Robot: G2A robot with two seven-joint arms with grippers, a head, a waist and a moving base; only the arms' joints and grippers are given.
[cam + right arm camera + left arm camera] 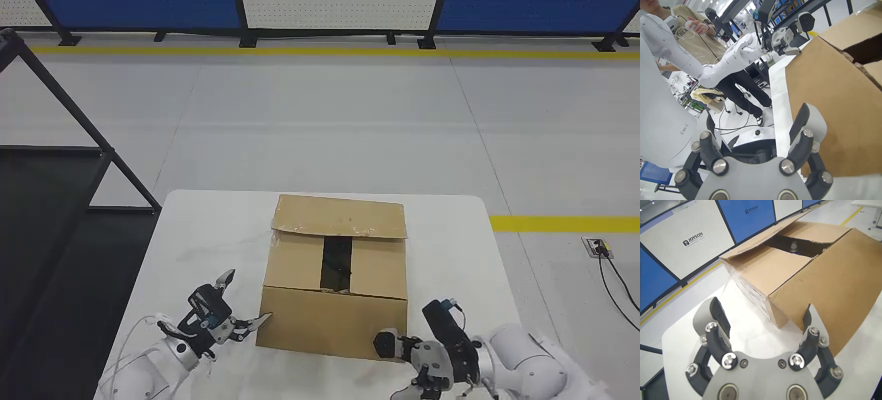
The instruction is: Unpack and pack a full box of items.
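From above we see the brown cardboard box (335,290) on the white table (200,230), flaps ajar, left gripper (248,296) by its near left corner; our left wrist shows its fingers spread wide; our right wrist shows the right gripper (755,121) spread likewise, one finger beside the box's front face.

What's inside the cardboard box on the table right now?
Through the gap between the flaps of the cardboard box, one dark capped top, perhaps a bottle, shows. The flaps cover everything else inside, so the rest cannot be told.
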